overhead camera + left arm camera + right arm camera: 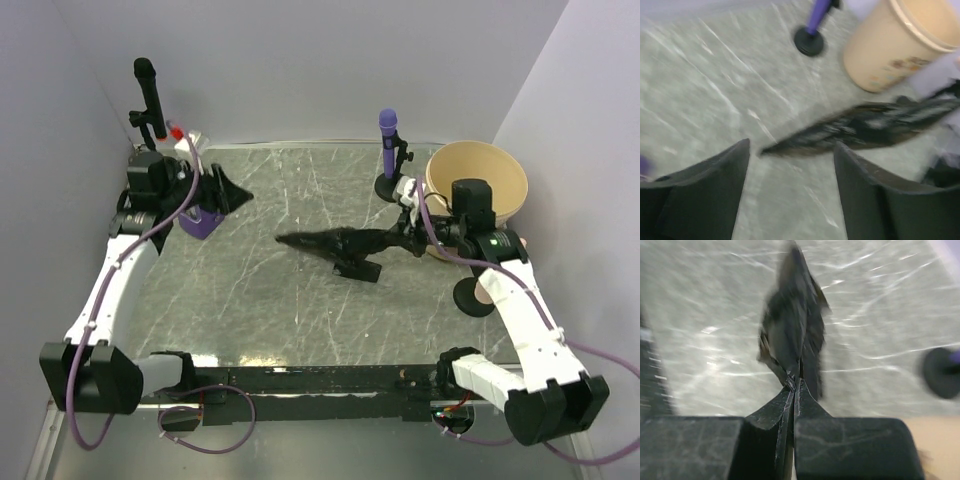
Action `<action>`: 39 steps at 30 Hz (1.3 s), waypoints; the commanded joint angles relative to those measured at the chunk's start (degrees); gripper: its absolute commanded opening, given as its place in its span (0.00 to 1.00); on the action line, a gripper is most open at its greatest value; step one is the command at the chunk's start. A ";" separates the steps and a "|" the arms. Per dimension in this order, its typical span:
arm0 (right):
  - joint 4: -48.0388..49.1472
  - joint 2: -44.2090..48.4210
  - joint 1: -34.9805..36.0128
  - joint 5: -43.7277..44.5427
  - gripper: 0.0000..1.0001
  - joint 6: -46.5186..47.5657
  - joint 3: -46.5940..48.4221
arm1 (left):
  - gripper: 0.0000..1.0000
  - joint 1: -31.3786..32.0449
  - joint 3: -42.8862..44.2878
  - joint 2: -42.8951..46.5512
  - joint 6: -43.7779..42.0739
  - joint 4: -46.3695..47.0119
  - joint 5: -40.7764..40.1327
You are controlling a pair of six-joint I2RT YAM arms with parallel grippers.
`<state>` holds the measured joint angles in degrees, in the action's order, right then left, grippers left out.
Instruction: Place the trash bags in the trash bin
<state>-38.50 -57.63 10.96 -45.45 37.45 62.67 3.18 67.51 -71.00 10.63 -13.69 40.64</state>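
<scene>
**A:** Where is the bag?

**B:** The bag (338, 246) is stretched out over the middle of the table (260, 300). Its right end is pinched in the right gripper (408, 238). The right wrist view shows those jaws clenched on a fold of black film, and the rest runs straight up the frame. I cannot tell whether the sagging middle touches the table.

**A:** And the bin?

**B:** The bin (478, 185) stands at the far right, just right of that gripper. The right wrist covers part of its near rim.

**A:** What about the left gripper?

**B:** The left gripper (228, 190) is at the far left, well apart from the bag. Its jaws are spread wide with nothing between them. In its own blurred view the bag's left tip lies beyond the fingers (705, 195), without touching them.

**A:** What else is close by?

**B:** The purple mic (388, 150) stands on its stand just left of the bin. Its foot is near the right gripper, on the far side. A round base (473, 297) sits on the table on the near side of the bin, beside the right forearm. A purple block (203, 222) lies below the left gripper. The black mic (148, 90) stands in the far left corner.
</scene>
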 commanded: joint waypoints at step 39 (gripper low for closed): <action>8.97 1.55 16.81 1.15 0.00 -33.05 -19.87 | 0.37 25.74 -28.31 -48.36 82.09 86.30 7.69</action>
<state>-32.86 -56.27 27.62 -45.84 6.02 42.94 29.41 37.87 -118.30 87.09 63.96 46.70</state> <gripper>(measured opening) 0.007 0.455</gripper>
